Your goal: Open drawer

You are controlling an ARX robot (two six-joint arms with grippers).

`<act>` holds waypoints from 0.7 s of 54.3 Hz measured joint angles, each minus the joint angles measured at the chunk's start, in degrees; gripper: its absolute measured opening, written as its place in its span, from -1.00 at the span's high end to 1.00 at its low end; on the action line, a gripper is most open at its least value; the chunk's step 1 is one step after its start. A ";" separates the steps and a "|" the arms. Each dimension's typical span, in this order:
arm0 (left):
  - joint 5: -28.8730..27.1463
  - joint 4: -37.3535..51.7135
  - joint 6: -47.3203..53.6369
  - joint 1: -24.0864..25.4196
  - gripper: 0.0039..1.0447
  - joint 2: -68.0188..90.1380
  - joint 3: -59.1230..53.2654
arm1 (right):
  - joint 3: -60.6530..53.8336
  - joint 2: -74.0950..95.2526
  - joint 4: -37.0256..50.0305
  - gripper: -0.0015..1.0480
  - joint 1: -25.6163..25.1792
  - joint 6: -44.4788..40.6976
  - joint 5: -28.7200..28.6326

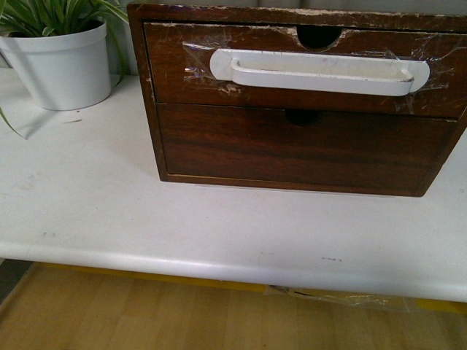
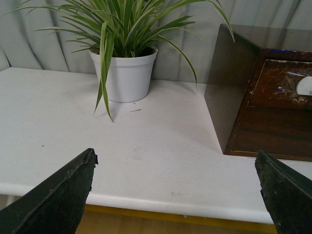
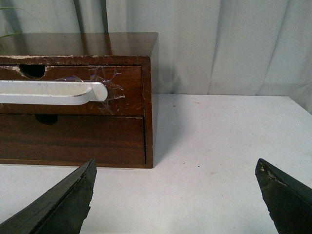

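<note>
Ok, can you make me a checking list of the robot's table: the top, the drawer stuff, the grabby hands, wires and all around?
Surface: white table, a few small marks.
Job's things: drawer, top one in a dark wooden chest, looks shut; white bar handle taped on; chipped rim with a notch.
Clutter: potted plant beside the chest; plain lower drawer, looks shut.
Grippers: left gripper open, empty; right gripper open, empty.
Cables: nothing seen.
Surroundings: grey curtain behind; wooden floor below.
</note>
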 joint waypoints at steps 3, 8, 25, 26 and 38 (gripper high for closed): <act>0.00 0.00 0.00 0.00 -0.89 0.00 0.00 | 0.00 0.00 0.00 -0.83 0.00 0.00 0.00; 0.00 0.00 0.00 0.00 -0.89 0.00 0.00 | 0.00 0.00 0.00 -0.83 0.00 0.00 0.00; 0.00 0.00 0.00 0.00 -0.89 0.00 0.00 | 0.00 0.00 0.00 -0.83 0.00 0.00 0.00; 0.00 0.00 0.00 0.00 -0.89 0.00 0.00 | 0.00 0.00 0.00 -0.83 0.00 0.00 0.00; 0.00 0.00 0.00 0.00 -0.89 0.00 0.00 | 0.00 0.00 0.00 -0.83 0.00 0.00 0.00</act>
